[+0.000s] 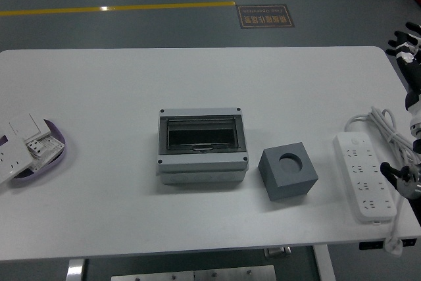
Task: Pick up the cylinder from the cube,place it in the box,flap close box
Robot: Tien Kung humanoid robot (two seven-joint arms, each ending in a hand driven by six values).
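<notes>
The grey box [202,146] stands at the table's middle, its clear flap lying down over a dark inside. The grey cube [287,171] stands just right of it. A dark round patch [289,160] shows in the cube's top; I cannot tell whether it is the cylinder's end or a bare hole. My right hand [402,39] shows at the picture's right edge, beyond the table's far right corner, fingers spread and holding nothing. Part of that arm [409,177] shows lower down by the right edge. It is far from cube and box.
A white power strip [364,176] lies at the right with its cable [383,125] looped behind it, under my right arm. A purple tray [41,153] with white switch plates sits at the left edge.
</notes>
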